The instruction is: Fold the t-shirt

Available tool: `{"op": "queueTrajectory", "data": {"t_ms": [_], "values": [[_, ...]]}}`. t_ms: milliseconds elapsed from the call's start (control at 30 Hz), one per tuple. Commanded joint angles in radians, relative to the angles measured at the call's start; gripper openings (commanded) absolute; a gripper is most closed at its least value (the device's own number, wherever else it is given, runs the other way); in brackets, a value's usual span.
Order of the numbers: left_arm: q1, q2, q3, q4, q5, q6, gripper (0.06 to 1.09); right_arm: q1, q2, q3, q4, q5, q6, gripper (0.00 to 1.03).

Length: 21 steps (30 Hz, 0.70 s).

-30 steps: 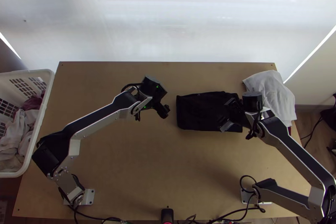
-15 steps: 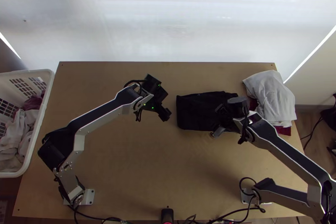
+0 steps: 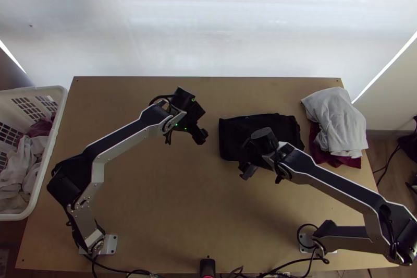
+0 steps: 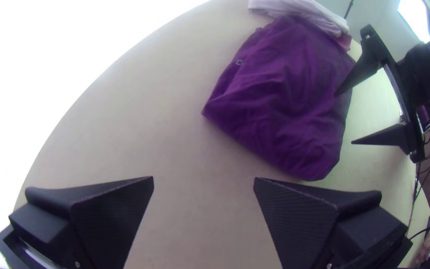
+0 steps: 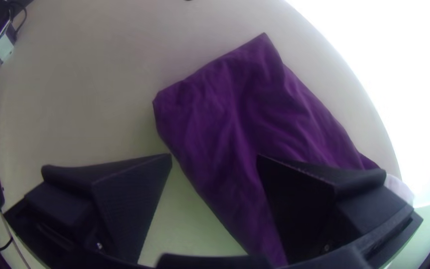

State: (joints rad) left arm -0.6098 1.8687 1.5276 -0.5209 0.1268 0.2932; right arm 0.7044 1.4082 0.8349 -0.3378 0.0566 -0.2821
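Note:
The t-shirt, black from above, lies as a compact folded rectangle right of the table's middle. My left gripper is left of it, apart from the cloth. Over its near part is my right gripper. In the left wrist view the shirt looks purple and slightly wrinkled; the left gripper stands open over bare table. From the right wrist, one finger of the open right gripper overlaps the shirt and the other is beside its edge; nothing is held between them.
A grey-white cloth lies on a dark red one at the table's far right. The white laundry basket with clothes stands at the left edge. Bare table spreads in front of the shirt. Cables run along the near edge.
My right gripper has moved left across the shirt and a little toward the near edge, uncovering the shirt's right end. My left gripper has shifted slightly. The shirt lies as before.

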Motion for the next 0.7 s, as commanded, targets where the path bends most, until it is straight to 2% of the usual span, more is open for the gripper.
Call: {"op": "queueTrajectory", "data": {"t_ms": [0,400,667], "values": [[0.085,-0.071,-0.046,0.007,-0.009,0.031,1.03,0.075,0.143,0.089,0.029,0.037,0.069,0.79],[0.194,-0.246,-0.188,-0.001,-0.007,0.087,1.03,0.106,0.337,0.333,-0.036,0.052,0.268,0.79],[0.203,-0.275,-0.222,-0.002,-0.009,0.112,1.03,0.148,0.434,0.432,-0.087,0.051,0.322,0.79]]}}
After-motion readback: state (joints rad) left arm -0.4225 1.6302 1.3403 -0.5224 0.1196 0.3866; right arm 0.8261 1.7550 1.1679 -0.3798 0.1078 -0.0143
